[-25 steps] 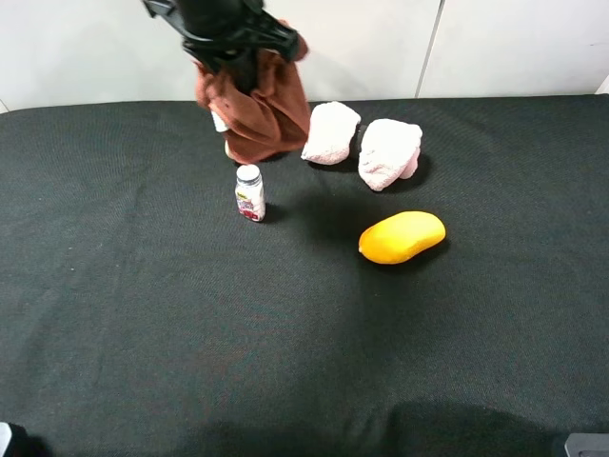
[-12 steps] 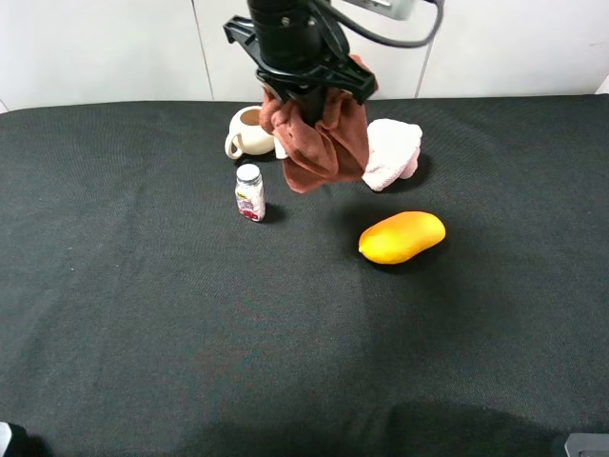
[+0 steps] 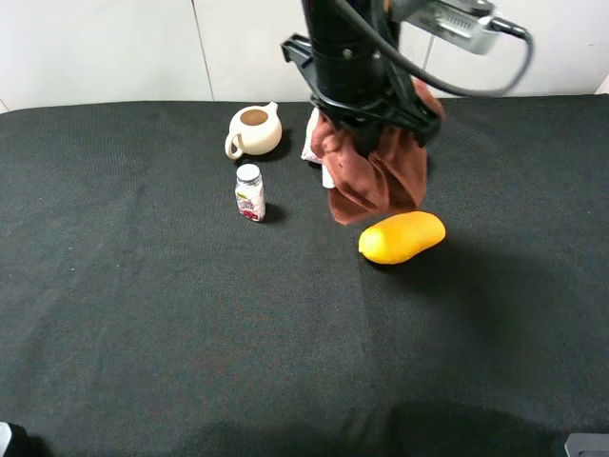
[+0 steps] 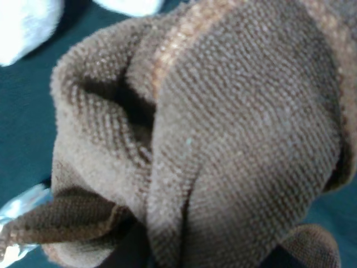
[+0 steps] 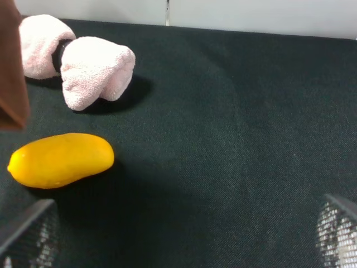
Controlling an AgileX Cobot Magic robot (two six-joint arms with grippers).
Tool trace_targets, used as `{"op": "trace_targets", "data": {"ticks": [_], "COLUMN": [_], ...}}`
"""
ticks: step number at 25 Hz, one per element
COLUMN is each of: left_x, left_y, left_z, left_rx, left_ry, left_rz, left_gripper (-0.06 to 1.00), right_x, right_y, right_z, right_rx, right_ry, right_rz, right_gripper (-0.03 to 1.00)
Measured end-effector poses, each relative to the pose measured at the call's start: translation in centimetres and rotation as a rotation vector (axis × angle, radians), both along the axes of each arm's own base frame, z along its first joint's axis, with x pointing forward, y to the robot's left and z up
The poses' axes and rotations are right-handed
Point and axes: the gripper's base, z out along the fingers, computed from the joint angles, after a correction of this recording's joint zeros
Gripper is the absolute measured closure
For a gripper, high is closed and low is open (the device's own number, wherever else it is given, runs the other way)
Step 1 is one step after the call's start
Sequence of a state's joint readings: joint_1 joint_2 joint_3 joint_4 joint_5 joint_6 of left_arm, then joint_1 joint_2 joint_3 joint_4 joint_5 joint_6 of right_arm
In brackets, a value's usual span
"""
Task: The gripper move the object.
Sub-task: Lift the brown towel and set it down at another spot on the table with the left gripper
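Exterior high view, biggest first: black table (image 3: 143, 333) filling nearly the whole picture. Over its far middle, a big dark arm reaching down and hiding most of the pink stuff behind it. Just near and a bit right of the arm, a yellow mango (image 3: 402, 236) lying on its side. Far left of the arm, a cream teapot (image 3: 253, 129), well apart from it. Nearer than the teapot, a small white bottle (image 3: 249, 192) standing upright, left of the arm and not in its way.

Brown cloth (image 3: 376, 176) bunched up and hanging under the left gripper (image 3: 369, 116), pinched at its top, up in the air above the table. Lowest fold very close to the far end of the mango; touching or not, cannot tell. Left wrist view full of brown cloth, fingers hidden behind it.

Right gripper (image 5: 178, 240) spread wide, holding nothing, high over the table on the right, with the mango and both pink towels far and left of it.

Count: one brown cloth, one mango, one teapot, one bottle, two pink towels (image 5: 95, 70) side by side with a small gap between them.
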State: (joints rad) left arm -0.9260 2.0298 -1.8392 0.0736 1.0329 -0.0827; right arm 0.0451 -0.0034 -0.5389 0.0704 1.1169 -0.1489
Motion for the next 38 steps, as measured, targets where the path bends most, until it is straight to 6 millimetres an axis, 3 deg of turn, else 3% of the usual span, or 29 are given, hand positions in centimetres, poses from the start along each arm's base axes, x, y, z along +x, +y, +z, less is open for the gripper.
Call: {"op": "trace_targets", "data": {"ticks": [9, 17, 24, 38], "left_x": [-3.8, -5.8, -7.1, -6.7], "left_y": [-2.8, -4.1, -5.5, -6.6], "left_z": [0.0, -0.3, -3.6, -8.0], "left_rx": [-0.038, -0.036, 0.047, 0.104], "left_ry": [0.030, 0.047, 0.096, 0.135], "left_rz": [-0.116, -0.185, -0.234, -0.253], "left_gripper": [0.74, 0.75, 0.75, 0.75], "right_x": [0.0, 0.0, 0.0, 0.0], "right_y": [0.0, 0.0, 0.0, 0.0], "right_z": [0.0, 0.0, 0.0, 0.0], "right_rx": [0.000, 0.000, 0.000, 0.000], "right_ry": [-0.001, -0.001, -0.001, 0.000], "right_rz": [0.000, 0.000, 0.000, 0.000], "right_gripper": [0.27, 0.27, 0.27, 0.27]}}
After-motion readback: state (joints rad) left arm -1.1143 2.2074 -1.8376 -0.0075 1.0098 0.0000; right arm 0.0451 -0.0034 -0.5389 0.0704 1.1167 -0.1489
